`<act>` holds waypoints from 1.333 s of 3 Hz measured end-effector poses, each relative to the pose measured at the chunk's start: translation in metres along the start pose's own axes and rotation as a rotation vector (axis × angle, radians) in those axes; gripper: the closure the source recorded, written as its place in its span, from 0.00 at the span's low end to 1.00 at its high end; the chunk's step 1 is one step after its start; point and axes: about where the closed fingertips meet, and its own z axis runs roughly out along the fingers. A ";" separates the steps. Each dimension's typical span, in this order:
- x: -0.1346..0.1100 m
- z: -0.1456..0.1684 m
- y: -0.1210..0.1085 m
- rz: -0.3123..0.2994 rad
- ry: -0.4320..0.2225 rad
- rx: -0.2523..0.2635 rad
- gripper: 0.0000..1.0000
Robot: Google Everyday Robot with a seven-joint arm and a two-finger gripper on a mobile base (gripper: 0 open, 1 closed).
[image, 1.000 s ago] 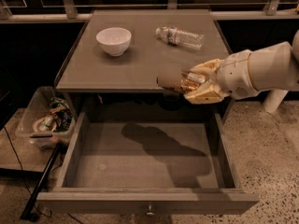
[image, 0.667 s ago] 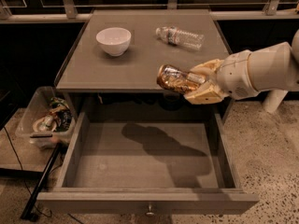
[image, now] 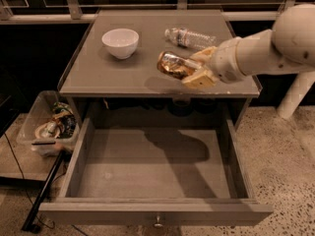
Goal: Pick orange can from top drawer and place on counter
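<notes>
1. Whereas a second ago the can (image: 172,64) hung level with the front edge of the surface (image: 93,73), it now sits further in, above the front right part of that surface.
2. The end effector (image: 195,69) pinches the can between its two fingers, one above and one below. The can lies tilted on its side, shiny end toward the left.
3. The can appears clear of the surface: a shadow lies beneath it, and no contact can be confirmed.
4. The drawer (image: 147,208) stands fully open below, and its floor shows only the arm's shadow. The knob (image: 158,223) on its front panel is untouched.
5. A white bowl (image: 120,42) stands at the rear left and a plastic bottle (image: 189,37) lies at the rear right, just behind the end effector.
6. Judgement: the lift out of the drawer is complete and the transfer is well advanced. What remains is to lower the can and let go.
7. Risk: a can released on its side may roll toward the front edge or the bottle, so it wants setting down upright or very gently.
</notes>
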 end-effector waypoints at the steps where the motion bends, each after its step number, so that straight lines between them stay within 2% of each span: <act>1: 0.007 0.034 -0.046 0.118 0.006 0.043 1.00; 2: 0.023 0.058 -0.076 0.266 -0.011 0.065 1.00; 3: 0.035 0.071 -0.090 0.377 -0.034 0.083 1.00; 4: 0.037 0.081 -0.096 0.422 -0.041 0.083 1.00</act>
